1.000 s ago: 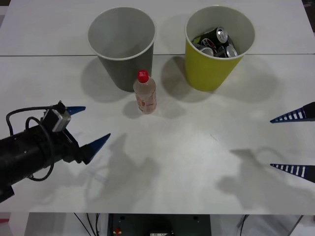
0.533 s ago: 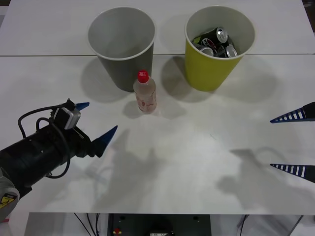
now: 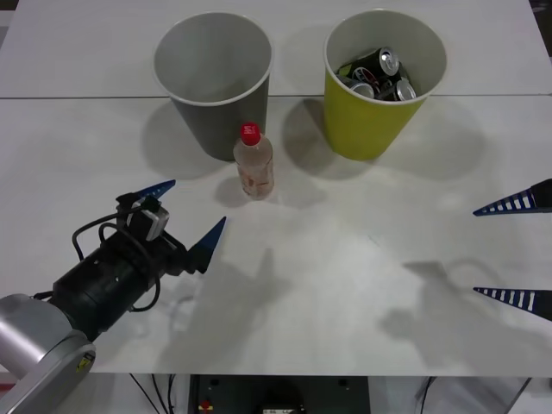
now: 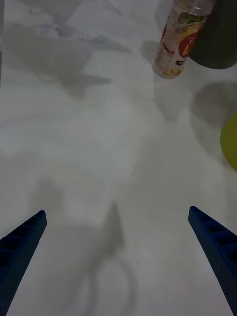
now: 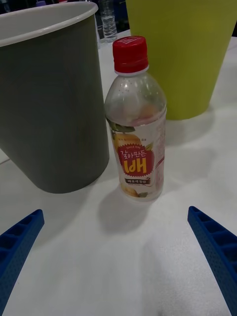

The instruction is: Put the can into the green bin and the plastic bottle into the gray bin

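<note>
The plastic bottle (image 3: 254,161) stands upright on the white bench (image 3: 345,285), its red cap on, just in front of the gray bin (image 3: 213,82) and close to that bin's wall. The green bin (image 3: 383,82) stands to the right of the gray one, apart from it, and holds several cans (image 3: 377,73) lying in a heap; the gray bin's pale inside looks bare. The left tool (image 3: 185,211) hovers low over the bench, in front of the bottle and to its left, not touching it, with its blue fingers (image 3: 210,235) spread wide and pointing toward the bottle. In the left wrist view the bottle (image 5: 137,121) stands between the two spread fingertips (image 5: 212,247) and well ahead of them, with the gray bin (image 5: 49,94) beside it and the green bin (image 5: 182,54) behind. The right tool (image 3: 517,250) sits at the right edge of the bench, well apart from the bottle and bins, its fingers also spread and nothing between them
</note>
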Controlling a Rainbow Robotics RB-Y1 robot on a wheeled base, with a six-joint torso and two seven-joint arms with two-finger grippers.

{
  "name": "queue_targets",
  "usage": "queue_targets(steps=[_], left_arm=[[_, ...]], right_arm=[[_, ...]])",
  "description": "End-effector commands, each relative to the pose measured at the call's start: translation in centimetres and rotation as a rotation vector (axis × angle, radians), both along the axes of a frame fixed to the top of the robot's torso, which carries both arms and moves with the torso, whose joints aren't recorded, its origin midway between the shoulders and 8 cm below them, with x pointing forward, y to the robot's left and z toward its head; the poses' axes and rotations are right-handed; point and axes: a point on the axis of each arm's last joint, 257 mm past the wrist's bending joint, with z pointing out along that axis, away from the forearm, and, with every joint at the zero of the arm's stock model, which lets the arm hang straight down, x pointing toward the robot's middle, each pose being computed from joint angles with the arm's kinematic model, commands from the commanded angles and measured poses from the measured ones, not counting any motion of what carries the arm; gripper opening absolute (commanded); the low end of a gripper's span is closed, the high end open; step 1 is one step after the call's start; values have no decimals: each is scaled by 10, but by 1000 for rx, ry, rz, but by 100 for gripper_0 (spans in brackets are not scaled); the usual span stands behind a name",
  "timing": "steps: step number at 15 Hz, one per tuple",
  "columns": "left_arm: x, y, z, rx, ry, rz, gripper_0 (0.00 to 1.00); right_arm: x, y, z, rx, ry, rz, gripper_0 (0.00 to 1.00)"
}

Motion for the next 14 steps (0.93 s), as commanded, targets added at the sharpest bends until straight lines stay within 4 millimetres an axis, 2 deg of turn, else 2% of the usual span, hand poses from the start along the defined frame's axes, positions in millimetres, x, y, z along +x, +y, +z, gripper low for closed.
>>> queue_targets(steps=[1, 8, 14], left_arm=[[5, -8, -6, -45, -39, 15, 100], [10, -38, -7, -197, -45, 60, 100], [28, -43, -15, -237, -120, 126, 100]], right_arm=[[0, 0, 0, 0, 0, 0, 100], [0, 0, 0, 0, 0, 0, 100], [0, 0, 0, 0, 0, 0, 100]])
